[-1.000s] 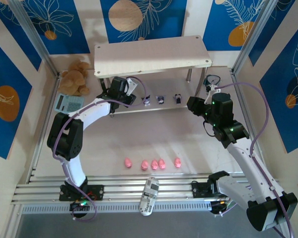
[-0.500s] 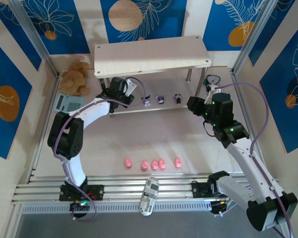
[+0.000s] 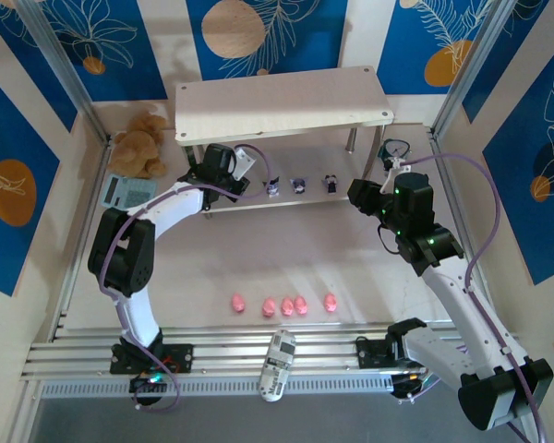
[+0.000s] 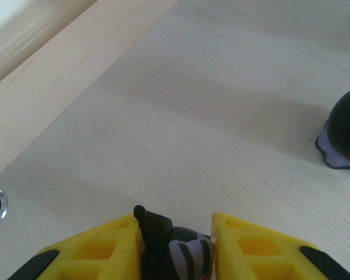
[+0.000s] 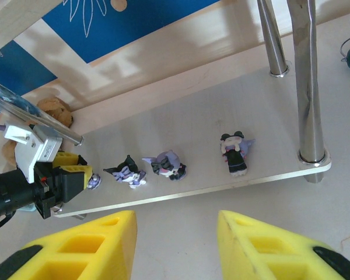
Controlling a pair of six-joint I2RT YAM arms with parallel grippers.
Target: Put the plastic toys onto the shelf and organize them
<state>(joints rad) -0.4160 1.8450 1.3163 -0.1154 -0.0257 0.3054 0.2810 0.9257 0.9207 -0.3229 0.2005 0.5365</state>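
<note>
Left claw (image 4: 176,233) pinches a dark figurine (image 4: 184,256) low over the lower board of the shelf (image 4: 163,116), scarcely moved in the last second (release looks near). Three figurines (image 5: 166,164) already stand there. Right claw (image 5: 175,224) spread, idle. Five pigs (image 3: 287,305) wait on the surface (image 3: 314,263).

No legible text, labels, brands, numbers or signs; any print too small to read.

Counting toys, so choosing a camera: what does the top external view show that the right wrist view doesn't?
Top external: five pink pigs in a row on the table. Right wrist: the left gripper shut on a fourth purple figurine over the shelf's lower board. Both: three purple figurines sitting free on that board.
</note>
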